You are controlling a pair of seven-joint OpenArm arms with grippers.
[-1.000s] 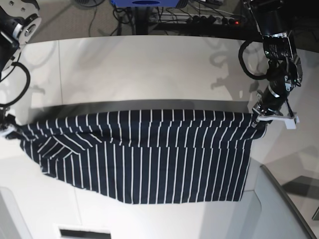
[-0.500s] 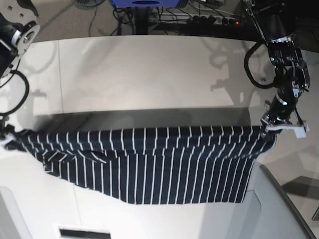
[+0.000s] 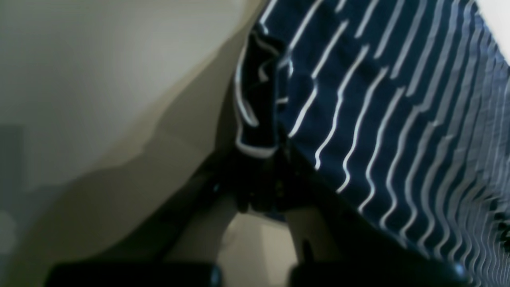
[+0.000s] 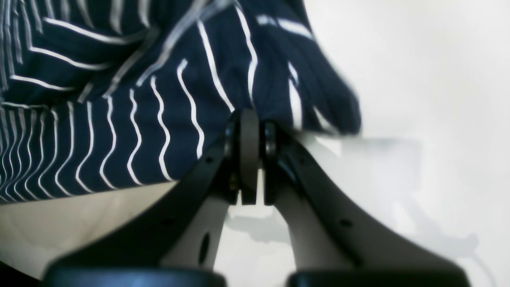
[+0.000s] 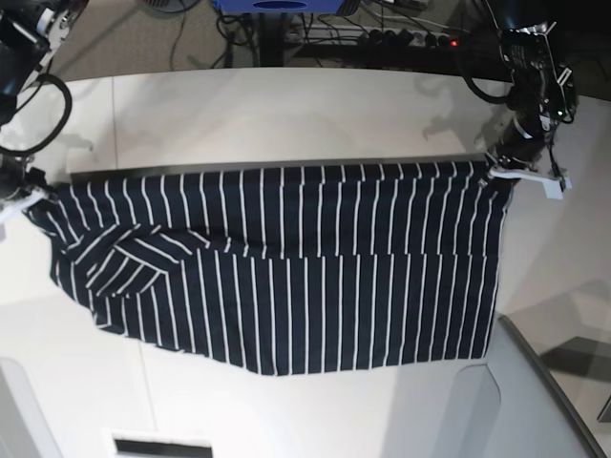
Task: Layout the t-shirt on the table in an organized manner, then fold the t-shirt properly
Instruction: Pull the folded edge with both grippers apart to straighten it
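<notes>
T-shirt (image 5: pixel 277 277), navy with white stripes: hanging spread above the white tabletop (image 5: pixel 286 114), lower part resting on it; left gripper (image 5: pixel 498 172) and right gripper (image 5: pixel 29 186) each pinching an upper corner, jaws pressed together on fabric

Navy white-striped t-shirt (image 5: pixel 286 267) stretched wide, draped over white table (image 5: pixel 286 114)
</notes>
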